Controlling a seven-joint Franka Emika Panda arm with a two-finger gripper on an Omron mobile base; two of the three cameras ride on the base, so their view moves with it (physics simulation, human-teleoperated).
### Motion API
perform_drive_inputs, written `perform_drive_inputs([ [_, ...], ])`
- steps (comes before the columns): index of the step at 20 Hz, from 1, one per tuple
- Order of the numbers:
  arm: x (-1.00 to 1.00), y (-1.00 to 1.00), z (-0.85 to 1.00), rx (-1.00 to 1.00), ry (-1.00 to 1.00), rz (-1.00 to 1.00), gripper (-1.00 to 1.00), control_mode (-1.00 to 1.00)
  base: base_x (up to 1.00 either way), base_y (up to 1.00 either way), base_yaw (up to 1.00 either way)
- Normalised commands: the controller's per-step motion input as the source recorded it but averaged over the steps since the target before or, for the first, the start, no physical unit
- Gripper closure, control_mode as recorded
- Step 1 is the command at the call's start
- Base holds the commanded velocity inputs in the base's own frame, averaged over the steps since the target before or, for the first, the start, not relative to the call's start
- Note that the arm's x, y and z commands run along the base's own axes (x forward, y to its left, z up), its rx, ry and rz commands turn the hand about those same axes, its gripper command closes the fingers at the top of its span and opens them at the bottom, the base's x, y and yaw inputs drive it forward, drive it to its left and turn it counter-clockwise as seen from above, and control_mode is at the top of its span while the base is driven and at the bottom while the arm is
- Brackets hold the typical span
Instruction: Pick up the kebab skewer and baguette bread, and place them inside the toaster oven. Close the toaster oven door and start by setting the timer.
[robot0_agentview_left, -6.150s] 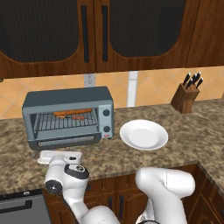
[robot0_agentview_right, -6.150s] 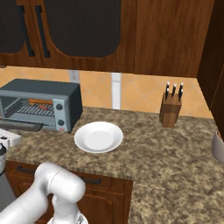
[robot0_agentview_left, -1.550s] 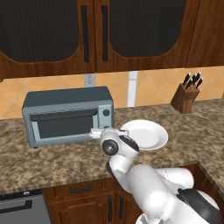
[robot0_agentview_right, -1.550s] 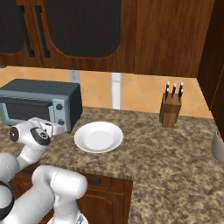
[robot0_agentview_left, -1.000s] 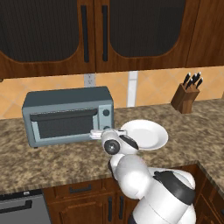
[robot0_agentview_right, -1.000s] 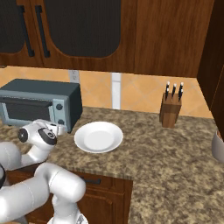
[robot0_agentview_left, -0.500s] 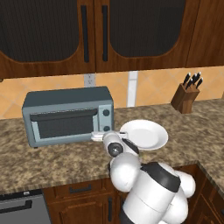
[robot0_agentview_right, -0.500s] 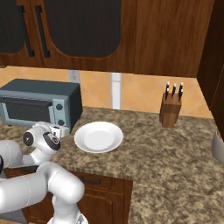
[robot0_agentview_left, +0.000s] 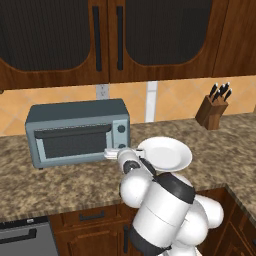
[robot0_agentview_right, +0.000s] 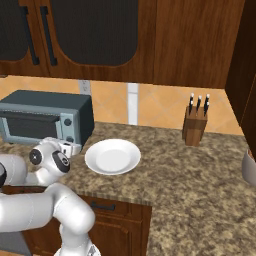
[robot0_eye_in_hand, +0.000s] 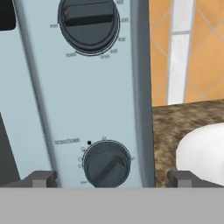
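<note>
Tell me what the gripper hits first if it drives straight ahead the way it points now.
Most likely the lower knob on the toaster oven side panel: it sits centred between the open jaws of the gripper in the hand view. How far off it is, I cannot tell.

Blue-grey boxy metal toaster oven (robot0_agentview_left: 77, 131), dark glass door (robot0_agentview_left: 74, 143), two dark grey round knobs (robot0_eye_in_hand: 106, 164). Speckled brown granite counter (robot0_agentview_left: 60, 180). White round plate (robot0_agentview_left: 165, 152) right of centre. Brown wooden knife block (robot0_agentview_left: 212, 112), black handles. Dark brown wooden cabinets (robot0_agentview_left: 125, 40).
</note>
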Motion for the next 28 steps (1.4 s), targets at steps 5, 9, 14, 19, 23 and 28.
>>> perform_drive_inputs([
  [5,0.15,0.03,0.00,0.00,0.00,0.00,-1.00,-1.00,0.00,0.00,0.00],
  [9,0.01,0.00,0.00,0.00,0.00,0.00,-1.00,-1.00,0.00,0.00,0.00],
  [14,0.00,0.00,0.00,0.00,0.00,0.00,-1.00,-1.00,0.00,0.00,0.00],
  [19,0.00,0.00,0.00,0.00,0.00,0.00,-1.00,-1.00,0.00,0.00,0.00],
  [23,0.03,0.01,0.00,0.00,0.00,0.00,-1.00,-1.00,0.00,0.00,0.00],
  [28,0.05,0.01,0.00,0.00,0.00,0.00,-1.00,-1.00,0.00,0.00,0.00],
])
